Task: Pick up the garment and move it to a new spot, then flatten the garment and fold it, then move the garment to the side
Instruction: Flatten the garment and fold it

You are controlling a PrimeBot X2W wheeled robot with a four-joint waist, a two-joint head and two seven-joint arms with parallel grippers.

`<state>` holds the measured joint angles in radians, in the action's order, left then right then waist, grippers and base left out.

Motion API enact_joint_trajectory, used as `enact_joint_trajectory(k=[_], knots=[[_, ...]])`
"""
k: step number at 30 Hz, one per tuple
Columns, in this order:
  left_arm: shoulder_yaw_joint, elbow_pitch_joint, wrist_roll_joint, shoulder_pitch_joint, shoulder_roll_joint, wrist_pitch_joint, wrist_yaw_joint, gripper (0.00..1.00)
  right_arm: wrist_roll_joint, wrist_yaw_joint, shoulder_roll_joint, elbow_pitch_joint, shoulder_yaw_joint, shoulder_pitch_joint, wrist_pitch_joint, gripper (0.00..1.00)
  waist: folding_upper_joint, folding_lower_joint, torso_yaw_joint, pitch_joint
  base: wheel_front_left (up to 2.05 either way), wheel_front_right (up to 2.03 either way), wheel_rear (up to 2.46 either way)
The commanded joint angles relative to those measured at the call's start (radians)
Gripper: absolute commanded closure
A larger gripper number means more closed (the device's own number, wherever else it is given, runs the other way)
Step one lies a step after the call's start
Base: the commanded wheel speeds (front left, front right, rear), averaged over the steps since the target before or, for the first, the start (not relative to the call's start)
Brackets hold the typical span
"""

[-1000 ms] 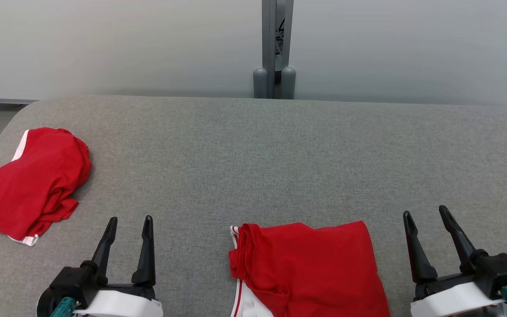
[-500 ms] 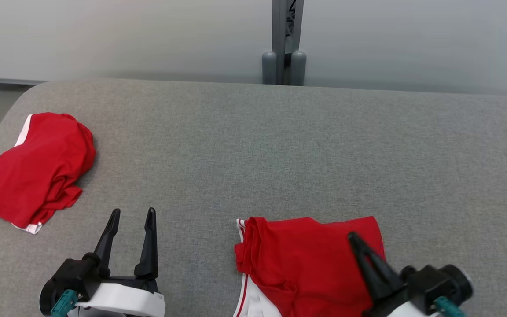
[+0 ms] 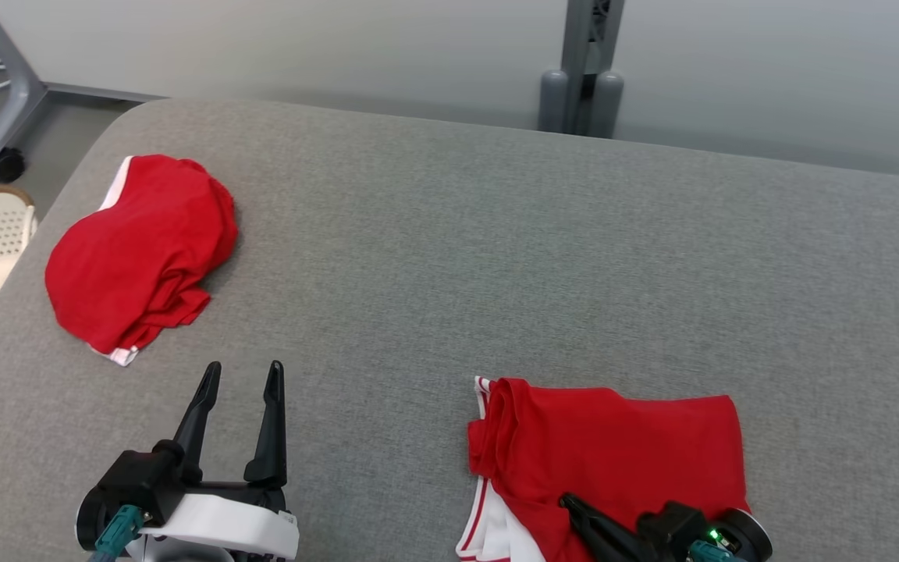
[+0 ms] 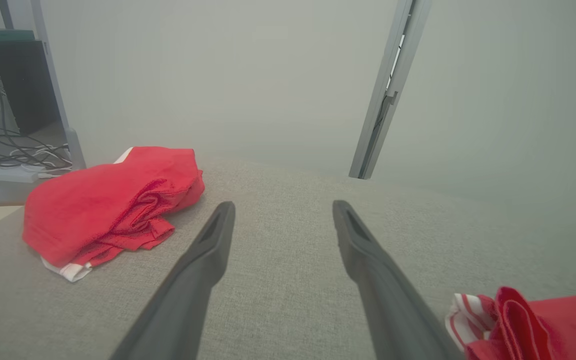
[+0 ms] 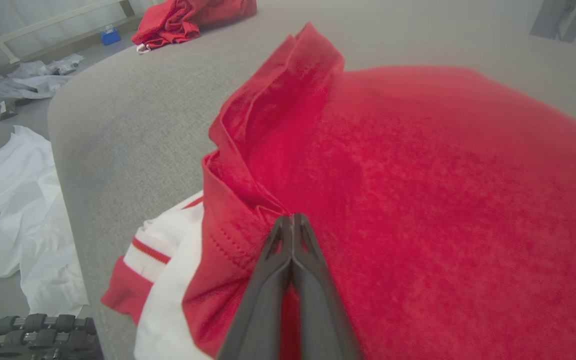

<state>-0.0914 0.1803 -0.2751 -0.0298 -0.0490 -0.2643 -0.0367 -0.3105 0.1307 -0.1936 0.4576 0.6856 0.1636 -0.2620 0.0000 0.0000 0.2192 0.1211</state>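
Right wrist view: fingers (image 5: 270,280) pressed together, tips over red garment (image 5: 418,200).

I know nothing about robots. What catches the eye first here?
Bright red on the grey table: a crumpled garment at the far left, a folded garment at the near edge. The right claw is shut, pinching a crease of the folded garment; the left claw stands open over bare table.

The left tool (image 3: 245,365) has long black fingers (image 3: 268,437), white cuff (image 3: 215,528), teal connector (image 3: 115,532).
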Motion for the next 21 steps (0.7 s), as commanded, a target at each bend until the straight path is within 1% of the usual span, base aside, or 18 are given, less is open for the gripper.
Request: enact_joint_trajectory(k=[1, 4, 6, 16, 21], knots=[[-0.001, 0.0, -0.006, -0.015, -0.003, 0.0, 0.003, 0.0, -0.006, 0.0, -0.006, 0.019, 0.007, 0.013, -0.003, 1.0, 0.0, 0.0, 0.018, 0.003, 0.0, 0.0, 0.0], [-0.002, 0.002, -0.009, -0.012, -0.003, 0.0, 0.003, 0.0, -0.036, 0.0, 0.002, 0.065, 0.048, 0.028, -0.003, 1.0, 0.0, 0.0, 0.038, 0.003, 0.0, 0.0, 0.0], [-0.003, 0.003, -0.011, -0.011, -0.003, 0.0, 0.006, 0.0, -0.065, 0.0, 0.004, 0.07, 0.094, 0.038, -0.001, 1.0, 0.0, 0.0, 0.047, 0.003, 0.0, 0.0, 0.0], [-0.004, 0.006, -0.015, 0.0, -0.003, 0.0, 0.011, 0.0, -0.215, 0.0, -0.039, -0.023, 0.277, 0.087, -0.002, 1.0, 0.0, 0.0, 0.057, -0.006, 0.0, 0.0, 0.0], [0.0, 0.008, -0.011, 0.006, -0.003, 0.0, 0.011, 0.0, -0.264, 0.0, -0.064, -0.062, 0.343, 0.111, -0.001, 1.0, 0.0, 0.0, 0.047, -0.015, 0.0, 0.0, 0.0]])
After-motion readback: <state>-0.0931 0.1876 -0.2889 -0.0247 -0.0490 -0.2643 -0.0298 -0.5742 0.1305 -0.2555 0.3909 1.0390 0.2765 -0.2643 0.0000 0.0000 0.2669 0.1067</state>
